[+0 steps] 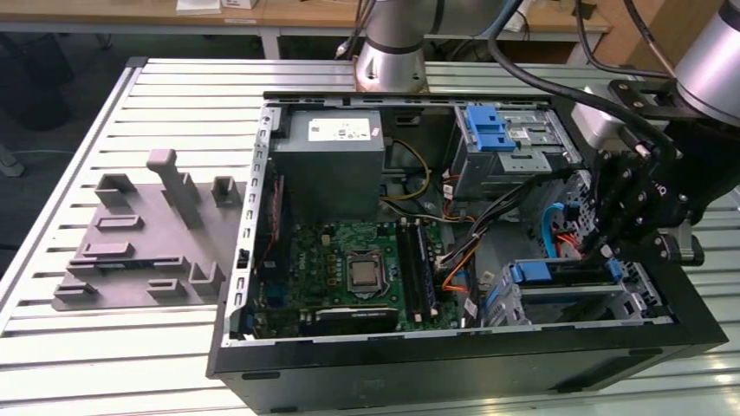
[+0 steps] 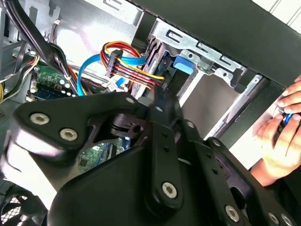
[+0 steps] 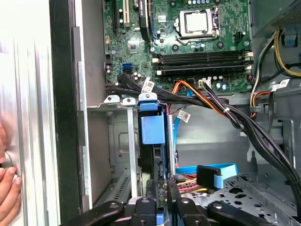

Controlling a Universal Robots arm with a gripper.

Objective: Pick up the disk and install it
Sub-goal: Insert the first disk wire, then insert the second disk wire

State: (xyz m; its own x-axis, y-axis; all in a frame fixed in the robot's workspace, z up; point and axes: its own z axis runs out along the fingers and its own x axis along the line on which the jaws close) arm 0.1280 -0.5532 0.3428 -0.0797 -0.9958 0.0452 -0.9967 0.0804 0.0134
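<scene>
The disk (image 3: 153, 129) stands edge-on in the metal drive cage (image 3: 117, 141) at the case's front corner, its blue carrier frame and tab facing the motherboard. My gripper (image 3: 160, 200) is shut on the disk's other end, one finger on each flat side. In the exterior view the gripper (image 1: 609, 247) reaches down into the case at the exterior view's right, just over the cage with the blue-ended disk (image 1: 535, 272). In the second wrist view the black finger linkage (image 2: 155, 141) covers most of the disk; its blue tab (image 2: 183, 63) shows beyond it.
Bundled black, red and orange cables (image 3: 225, 113) and a blue flat cable (image 3: 214, 172) run close beside the cage. The motherboard (image 1: 359, 269), grey power supply (image 1: 335, 165) and an upper bay with a blue latch (image 1: 491, 130) fill the case. A person's hand (image 3: 7, 188) rests outside the case wall.
</scene>
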